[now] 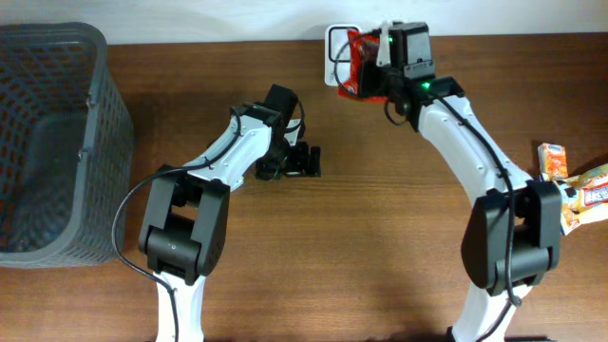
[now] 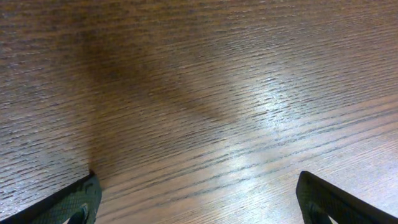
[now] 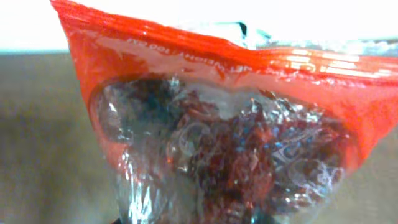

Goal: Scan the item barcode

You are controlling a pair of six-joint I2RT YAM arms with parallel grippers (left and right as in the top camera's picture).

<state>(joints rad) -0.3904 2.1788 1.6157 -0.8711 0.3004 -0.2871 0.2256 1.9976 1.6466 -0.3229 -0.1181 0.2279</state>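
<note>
The right claw [image 1: 373,76] is closed on a red, clear-windowed snack packet [image 1: 359,59], held up against the white device [image 1: 332,46] at the back edge of the worktop [image 1: 380,237]; the left claw [image 1: 306,160] stands wide over bare wood, nearer the robot than that device; a grey basket [image 1: 47,142] sits far left of the device; more packets [image 1: 570,185] lie far right of it.

Soft overhead light; glare on table [image 2: 273,99]; packet [image 3: 217,155] blurred.
</note>
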